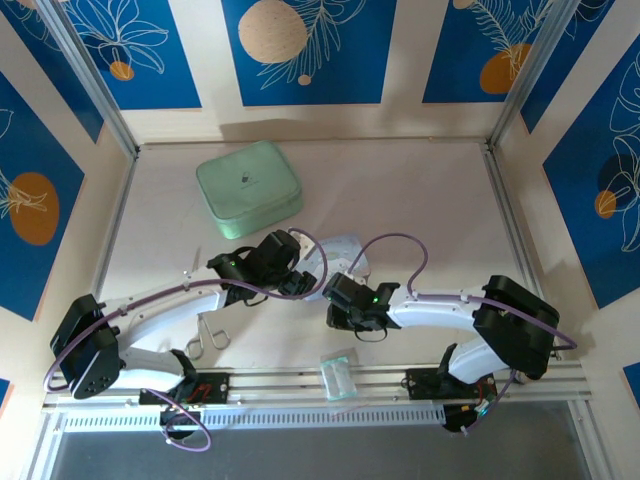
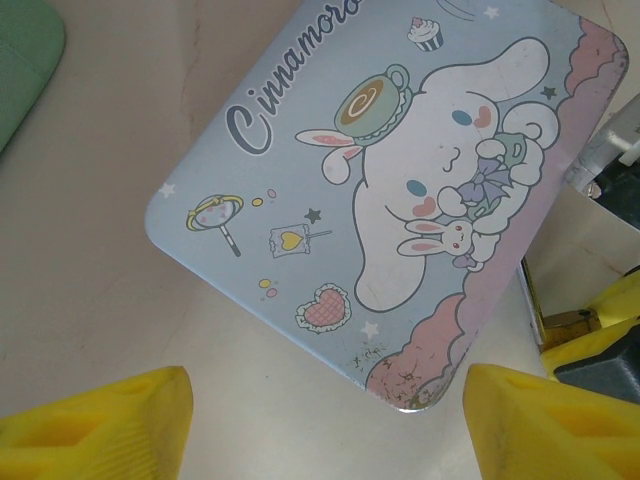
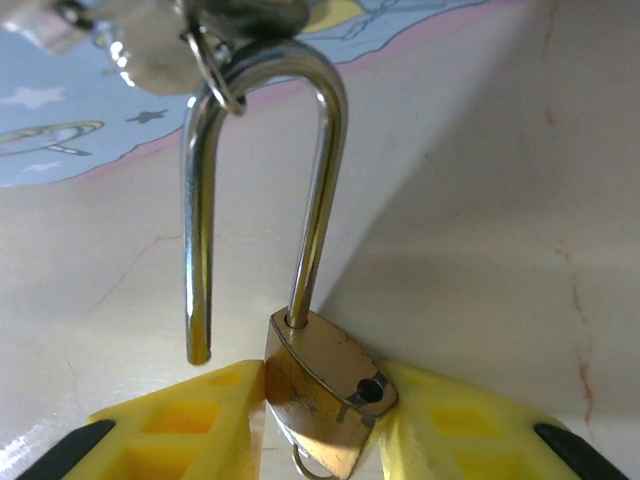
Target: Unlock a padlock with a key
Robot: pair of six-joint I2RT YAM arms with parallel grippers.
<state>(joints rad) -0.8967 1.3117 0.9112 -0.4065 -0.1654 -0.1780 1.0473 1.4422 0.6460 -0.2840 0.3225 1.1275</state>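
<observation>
In the right wrist view my right gripper (image 3: 322, 405) is shut on the brass padlock (image 3: 320, 380), pinching its body from both sides. The silver shackle (image 3: 315, 225) stands up with its left leg out of the body and hanging free. Looped on a small ring over the shackle's top is a bulky silvery metal thing. A thin wire ring pokes out beneath the padlock body; what it joins is hidden. My left gripper (image 2: 325, 420) is open, hovering over the near corner of the light blue cartoon box (image 2: 400, 190). From above, both grippers (image 1: 292, 280) (image 1: 345, 302) meet beside that box (image 1: 342, 248).
A mint green case (image 1: 248, 187) lies at the back left. Metal loops (image 1: 207, 338) rest near the left arm's base, and a clear plastic bag (image 1: 340, 375) sits on the front rail. Walls close in the table on three sides.
</observation>
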